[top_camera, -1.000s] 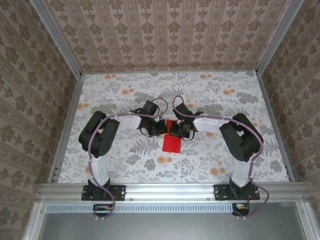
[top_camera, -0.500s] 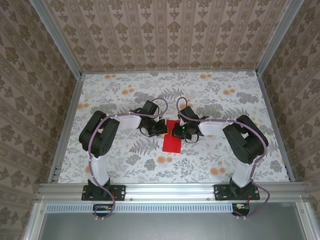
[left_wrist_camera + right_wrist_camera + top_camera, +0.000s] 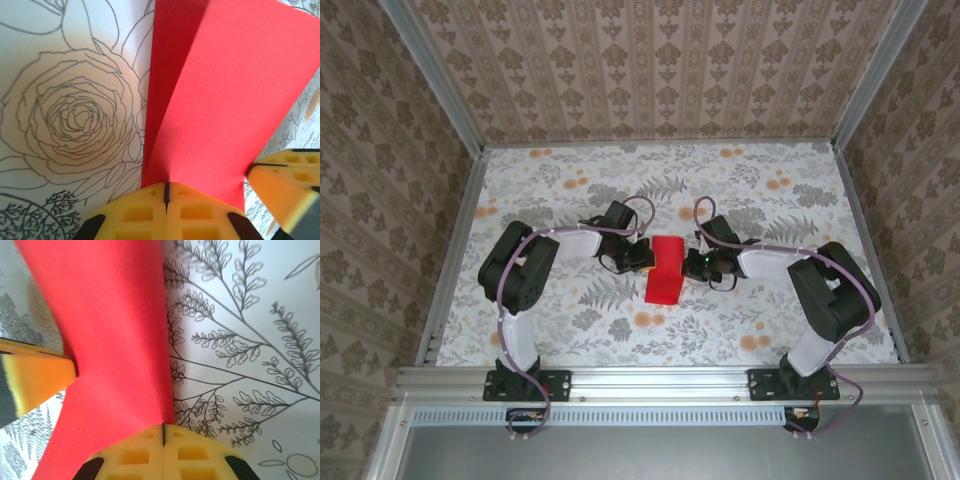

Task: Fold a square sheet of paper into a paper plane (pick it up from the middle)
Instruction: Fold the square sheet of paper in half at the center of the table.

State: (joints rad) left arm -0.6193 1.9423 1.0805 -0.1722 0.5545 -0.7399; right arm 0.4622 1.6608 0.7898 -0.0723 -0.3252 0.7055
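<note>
Red square sheet of paper (image 3: 666, 272) lies mid-surface (image 3: 570, 190) between the two arms, one lengthwise crease showing, seemingly partly lifted. Left fingers (image 3: 166, 194) are pinched shut on one edge, right fingers (image 3: 163, 434) on the opposite edge. Likely step: working the centre fold. Next you'll need even tension both sides, then a flat lay-down.

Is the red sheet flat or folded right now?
Partly folded, not flat: the square sheet of paper shows two layers meeting at a crease, pinched by the shut left gripper and right gripper.
</note>
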